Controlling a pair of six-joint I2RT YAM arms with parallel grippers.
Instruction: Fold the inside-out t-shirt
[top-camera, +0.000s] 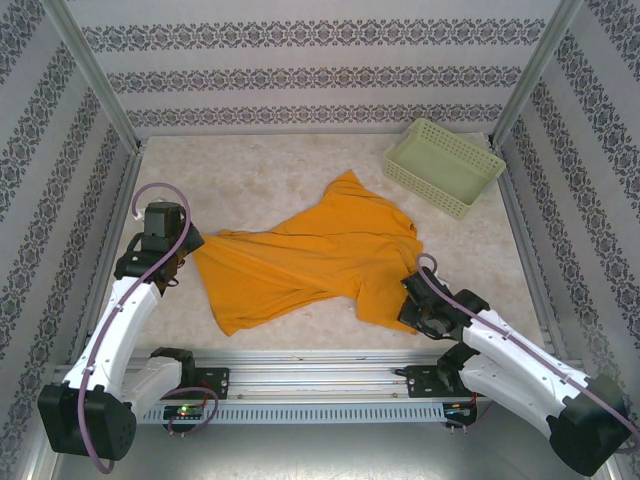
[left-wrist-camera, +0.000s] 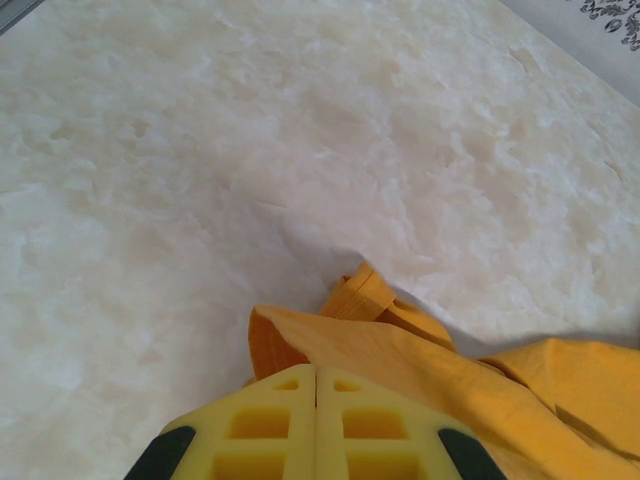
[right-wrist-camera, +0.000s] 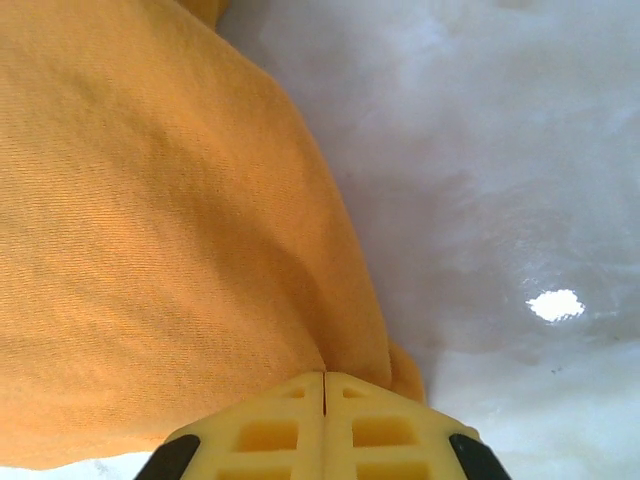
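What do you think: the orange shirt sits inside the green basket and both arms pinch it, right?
No. The top view shows the shirt on the table, apart from the basket, which stands at the far right. The rest is right.

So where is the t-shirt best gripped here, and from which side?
By its outer edges, coming in from outside. The left hand pinches the t-shirt at its left corner, and the right hand pinches its near-right edge. The cloth lies spread out, so only its edges offer something thin to pinch.
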